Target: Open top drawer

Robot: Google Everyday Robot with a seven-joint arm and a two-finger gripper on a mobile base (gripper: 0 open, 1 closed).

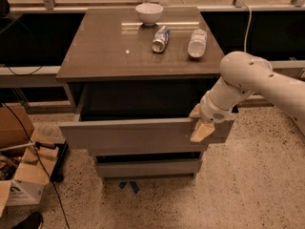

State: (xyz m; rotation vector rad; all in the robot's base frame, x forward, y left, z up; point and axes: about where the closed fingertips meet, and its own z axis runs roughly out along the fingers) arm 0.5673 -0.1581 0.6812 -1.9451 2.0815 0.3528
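The top drawer (133,135) is a wide grey drawer with a flat front and no handle. It stands pulled out from the cabinet, and its inside is dark. My gripper (199,122) is at the right end of the drawer's front, at its upper edge and touching it. The white arm (248,78) reaches in from the right. The middle grey drawer front (147,167) below is closed.
On the cabinet top (109,51) stand a white bowl (148,13), a lying can (161,38) and a lying plastic bottle (197,43). A cardboard box (24,175) and cables lie on the floor at the left. Speckled floor spreads to the right.
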